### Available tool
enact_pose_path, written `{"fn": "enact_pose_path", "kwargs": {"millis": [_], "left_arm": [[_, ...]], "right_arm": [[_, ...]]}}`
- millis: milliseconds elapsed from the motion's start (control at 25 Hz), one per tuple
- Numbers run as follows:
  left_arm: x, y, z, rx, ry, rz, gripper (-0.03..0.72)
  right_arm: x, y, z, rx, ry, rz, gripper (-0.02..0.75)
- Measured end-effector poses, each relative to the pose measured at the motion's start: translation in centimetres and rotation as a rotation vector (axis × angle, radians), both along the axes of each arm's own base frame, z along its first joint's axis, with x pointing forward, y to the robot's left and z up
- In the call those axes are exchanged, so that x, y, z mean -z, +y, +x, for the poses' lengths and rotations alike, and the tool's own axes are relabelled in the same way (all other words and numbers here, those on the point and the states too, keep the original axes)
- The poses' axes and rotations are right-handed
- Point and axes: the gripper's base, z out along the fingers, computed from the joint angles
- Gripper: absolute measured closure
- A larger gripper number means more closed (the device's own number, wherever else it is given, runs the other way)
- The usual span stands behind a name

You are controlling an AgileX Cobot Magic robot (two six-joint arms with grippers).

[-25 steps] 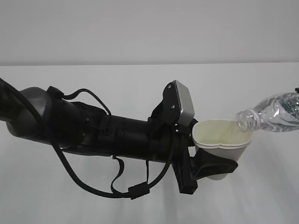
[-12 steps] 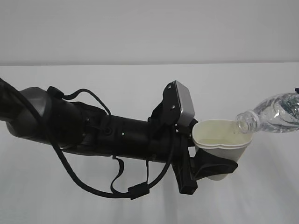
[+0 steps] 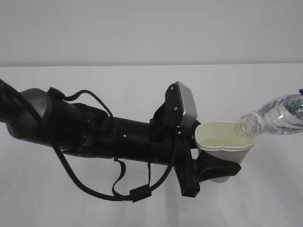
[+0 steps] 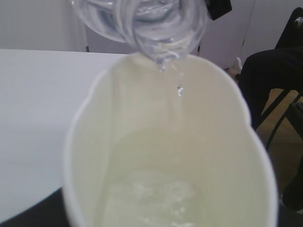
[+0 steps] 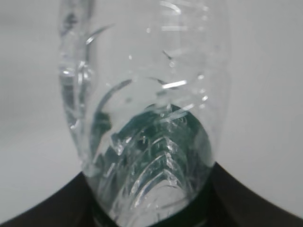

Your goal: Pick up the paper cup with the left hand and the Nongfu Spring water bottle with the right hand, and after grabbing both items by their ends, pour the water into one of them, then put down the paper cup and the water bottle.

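1. The left hand (image 3: 215,171) comes in from the left of the exterior frame and clamps the cup (image 3: 226,146) low on its wall, right of centre, held off the table (image 3: 142,85)
2. The cup stands nearly upright; its rim is squeezed out of round
3. The bottle (image 3: 277,115) enters from the right edge, tilted with its open mouth down-left, just above the cup's right rim
4. In the left wrist view, drops fall from the bottle mouth (image 4: 161,42) at top centre into the cup (image 4: 170,156), with water pooled at the bottom
5. In the right wrist view, the bottle (image 5: 144,109) fills the centre, with the right hand (image 5: 151,213) closed on its lower end at the frame's bottom
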Motion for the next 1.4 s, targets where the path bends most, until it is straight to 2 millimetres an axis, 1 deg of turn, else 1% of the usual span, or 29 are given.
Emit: {"fn": "enact_pose_path", "kwargs": {"millis": [1400], "left_arm": [[0.04,0.01,0.0,0.001,-0.002,0.005,0.298]], "right_arm": [[0.01,-0.06,0.0,0.0,0.0,-0.013,0.381]]}}
